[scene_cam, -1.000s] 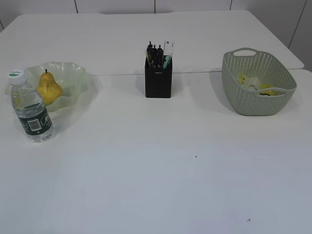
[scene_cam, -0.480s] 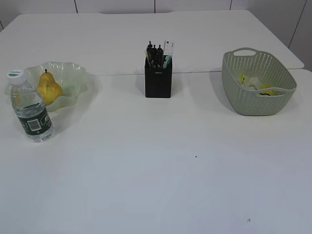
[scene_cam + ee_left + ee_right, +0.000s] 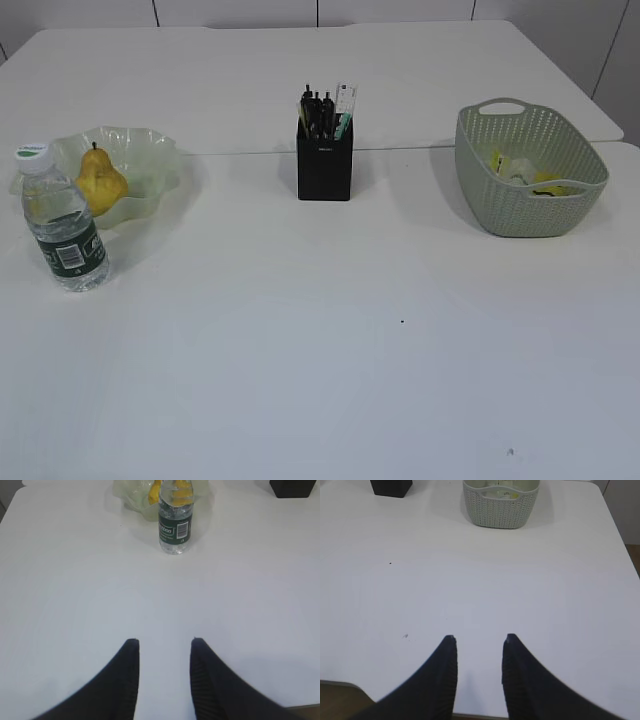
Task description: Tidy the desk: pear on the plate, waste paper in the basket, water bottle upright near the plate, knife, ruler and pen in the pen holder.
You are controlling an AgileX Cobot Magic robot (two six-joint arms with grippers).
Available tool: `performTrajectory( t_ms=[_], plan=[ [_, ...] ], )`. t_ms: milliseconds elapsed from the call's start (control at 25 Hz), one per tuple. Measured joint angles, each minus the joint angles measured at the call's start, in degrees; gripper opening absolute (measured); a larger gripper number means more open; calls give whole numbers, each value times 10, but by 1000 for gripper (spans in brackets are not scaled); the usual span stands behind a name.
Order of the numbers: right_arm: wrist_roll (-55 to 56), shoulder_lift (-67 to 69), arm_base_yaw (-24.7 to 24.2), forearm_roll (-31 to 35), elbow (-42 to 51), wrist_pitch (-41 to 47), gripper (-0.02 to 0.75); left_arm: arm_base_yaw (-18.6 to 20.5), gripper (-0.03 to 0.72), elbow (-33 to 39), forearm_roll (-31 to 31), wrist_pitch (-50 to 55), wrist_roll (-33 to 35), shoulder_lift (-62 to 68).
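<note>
Pear point(image 3: 100, 180) on plate point(image 3: 150, 160), bottle point(image 3: 63, 220) upright beside. Paper point(image 3: 520, 170) in basket point(image 3: 500, 200). Ruler point(image 3: 345, 108) in holder point(image 3: 324, 167). Left gripper point(image 3: 163, 647), right gripper point(image 3: 478, 642): both parted, empty, above desk point(image 3: 320, 330).

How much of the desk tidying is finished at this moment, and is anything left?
It looks finished. The yellow pear lies in the wavy pale-green dish, and the clear green-labelled bottle stands upright beside it. Crumpled yellow and white scraps lie in the grey-green perforated basket. The transparent ruler and dark pens stand in the black square holder; the knife cannot be picked out. Left gripper and right gripper hang open, empty.
</note>
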Motion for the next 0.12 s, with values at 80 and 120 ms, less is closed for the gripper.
performTrajectory(
  t_ms=[80,120],
  plan=[
    [0,0,0,0,0,0,262,0,237,0,0,0,0,0],
    [0,0,0,0,0,0,262,0,237,0,0,0,0,0]
  ],
)
